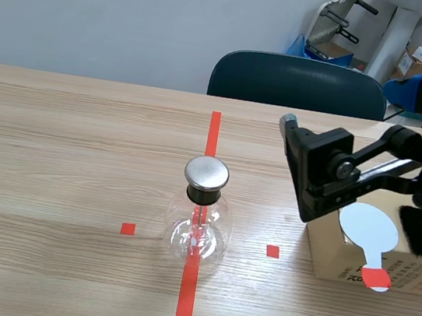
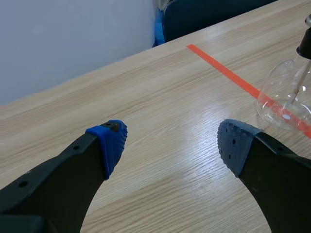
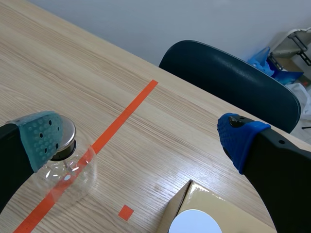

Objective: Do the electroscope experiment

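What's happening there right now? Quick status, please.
Left end effector open, empty. Right end effector open, raised near the cardboard box. Electroscope stands untouched. White paddle lies on box. Nothing blocking.

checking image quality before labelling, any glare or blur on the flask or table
Scene view: sharp, small bright highlights on the electroscope flask, soft sheen on its metal cap. Left wrist view: pale glare on the table ahead of the open left gripper. Right wrist view: faint sheen on the table, no blur.
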`<action>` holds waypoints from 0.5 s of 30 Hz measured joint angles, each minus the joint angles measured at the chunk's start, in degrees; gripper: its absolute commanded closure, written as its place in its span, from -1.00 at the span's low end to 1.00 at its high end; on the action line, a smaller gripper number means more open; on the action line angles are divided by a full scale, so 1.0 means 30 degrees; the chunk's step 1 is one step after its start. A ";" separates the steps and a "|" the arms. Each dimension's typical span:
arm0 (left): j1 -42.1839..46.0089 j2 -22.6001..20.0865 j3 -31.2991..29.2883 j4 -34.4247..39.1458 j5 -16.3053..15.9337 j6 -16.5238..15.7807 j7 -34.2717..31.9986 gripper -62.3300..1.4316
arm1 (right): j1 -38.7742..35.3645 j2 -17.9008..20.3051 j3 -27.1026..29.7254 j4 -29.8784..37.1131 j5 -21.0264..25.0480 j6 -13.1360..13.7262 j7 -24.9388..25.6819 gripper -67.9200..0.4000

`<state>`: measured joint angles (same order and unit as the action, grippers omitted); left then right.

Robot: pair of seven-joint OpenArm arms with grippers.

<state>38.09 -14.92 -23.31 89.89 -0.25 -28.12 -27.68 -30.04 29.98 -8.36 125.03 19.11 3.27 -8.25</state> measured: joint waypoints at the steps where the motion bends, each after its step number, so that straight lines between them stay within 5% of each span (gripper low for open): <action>1: 0.0000 0.0000 0.0000 0.0000 0.0007 0.0015 0.0168 -0.35 | 0.0000 0.0000 0.0000 0.0000 0.0000 0.0000 0.0000 -1.00; 15: 0.0007 -0.0007 0.0000 0.0000 0.0007 0.0160 0.0517 -0.35 | 0.0000 0.0000 0.0000 0.0000 0.0000 0.0000 0.0000 -1.00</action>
<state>38.11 -14.94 -23.31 89.89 -0.23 -27.64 -26.13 -30.04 29.98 -8.36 125.03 19.11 3.27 -8.25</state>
